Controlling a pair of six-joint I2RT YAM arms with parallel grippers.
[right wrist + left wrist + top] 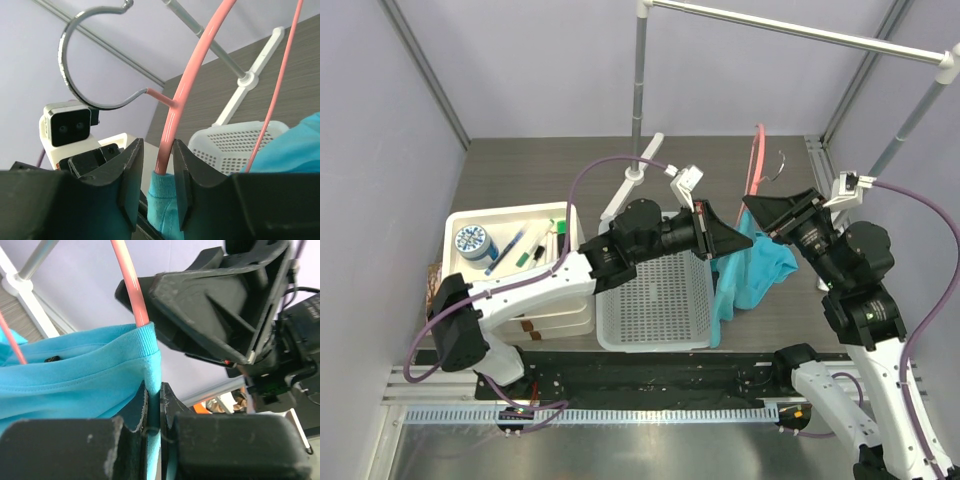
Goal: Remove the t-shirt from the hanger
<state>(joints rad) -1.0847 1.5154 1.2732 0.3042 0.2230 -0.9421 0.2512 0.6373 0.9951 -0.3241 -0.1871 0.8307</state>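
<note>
The turquoise t-shirt (752,270) hangs off the right side of the white basket, between the two arms. My left gripper (159,390) is shut on a fold of the t-shirt (75,375) just below its ribbed neck edge. The salmon-pink hanger (131,282) rises out of that neck. My right gripper (157,145) is open around the hanger's pink arm (185,85), which touches the right finger and stands clear of the left one. The silver hook (67,65) curves free above, on no rail. The t-shirt's neck (165,200) sits just under the jaws.
A white perforated basket (655,300) stands at the middle near edge. A white tray (505,240) with small items lies to the left. The grey rail (800,35) runs overhead on two poles, one pole (640,100) behind the basket.
</note>
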